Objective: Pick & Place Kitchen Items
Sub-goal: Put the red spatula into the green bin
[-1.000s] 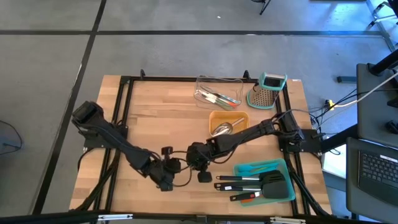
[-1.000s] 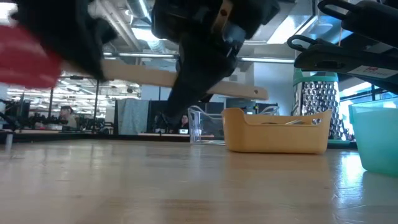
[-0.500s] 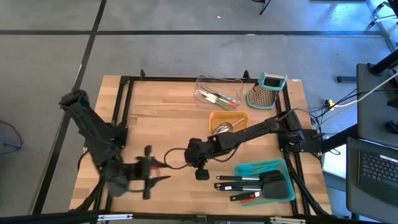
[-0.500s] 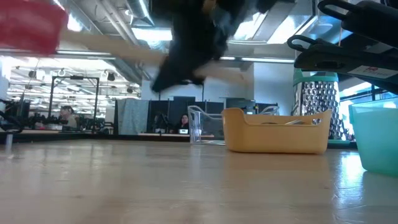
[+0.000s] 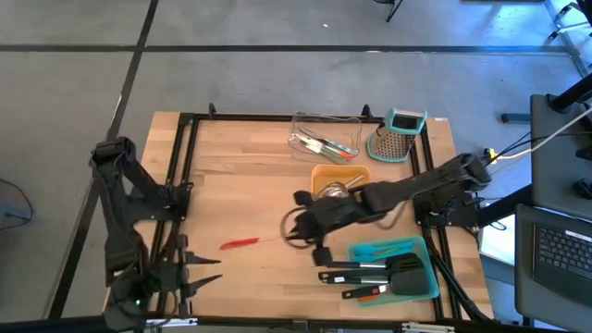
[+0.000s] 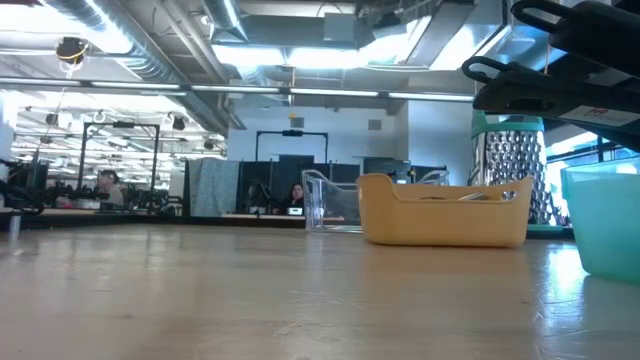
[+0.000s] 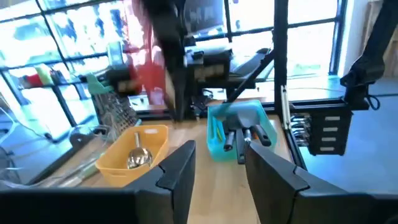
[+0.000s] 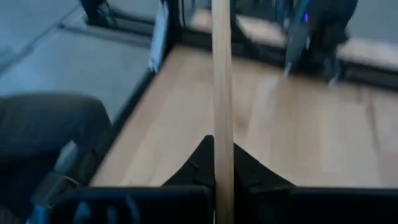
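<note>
The right tool [image 5: 298, 229] is clamped narrow on the thin wooden handle [image 8: 221, 124] of a red spatula [image 5: 239, 243]. In the right wrist view the stick runs straight out from between the two dark fingers [image 8: 196, 163], which press it from both sides. From above, the handle leads from the tool toward the left side of the bench [image 5: 240, 185], and the red head sits over the bare wood near the middle, a little toward the edge opposite the grater [image 5: 398, 137]. Whether the head touches the wood cannot be told.

The left tool [image 5: 199, 271] sits with its fingertips close to the spatula's red head, at the corner of the bench by the left arm's base. It points across the bench with its fingers [image 7: 177, 177] moderately spread and nothing between them. In its own view a blurred red shape shows close by above the trays, too smeared to say more.

Just beside the right arm's wrist lies the orange tray [image 5: 350, 170] with a steel scoop [image 7: 138, 154] in it. Nearer the right front corner is the teal tray [image 5: 407, 246], with several black spatulas [image 5: 370, 271] laid across it, their handles reaching out over the wood toward the middle. At the far edge stand a clear tray [image 5: 326, 120] holding a few utensils — too small to name — and the grater beside it.
</note>
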